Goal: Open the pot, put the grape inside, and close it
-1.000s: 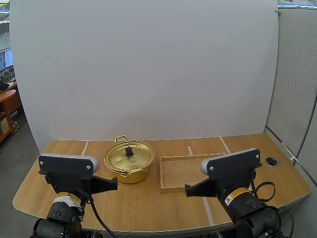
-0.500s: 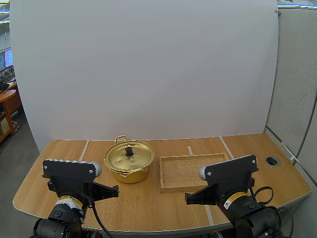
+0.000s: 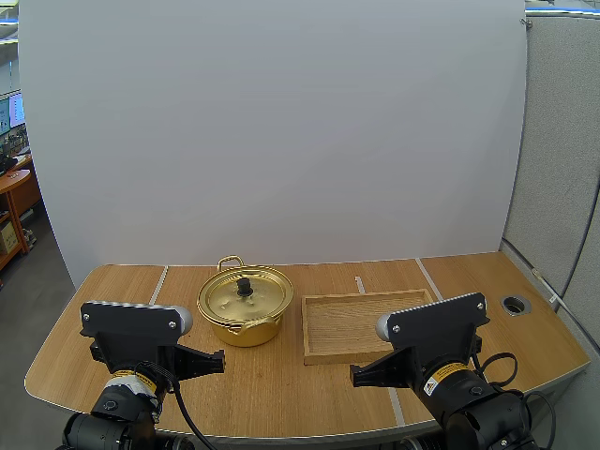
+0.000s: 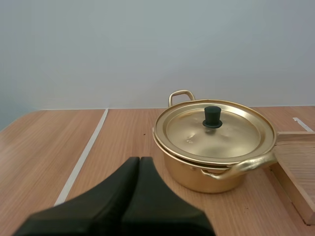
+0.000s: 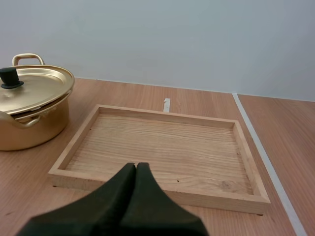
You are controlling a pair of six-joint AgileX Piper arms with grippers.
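Lid sits on the pot, tray bare; both pincers, left and right, closed on nothing, near edge. Start or finish, unclear.

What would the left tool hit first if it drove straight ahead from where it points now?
Possibly the gold pot: the left tool, shut, aims just left of its left edge, so it might only graze the near wall. Depth is unclear.
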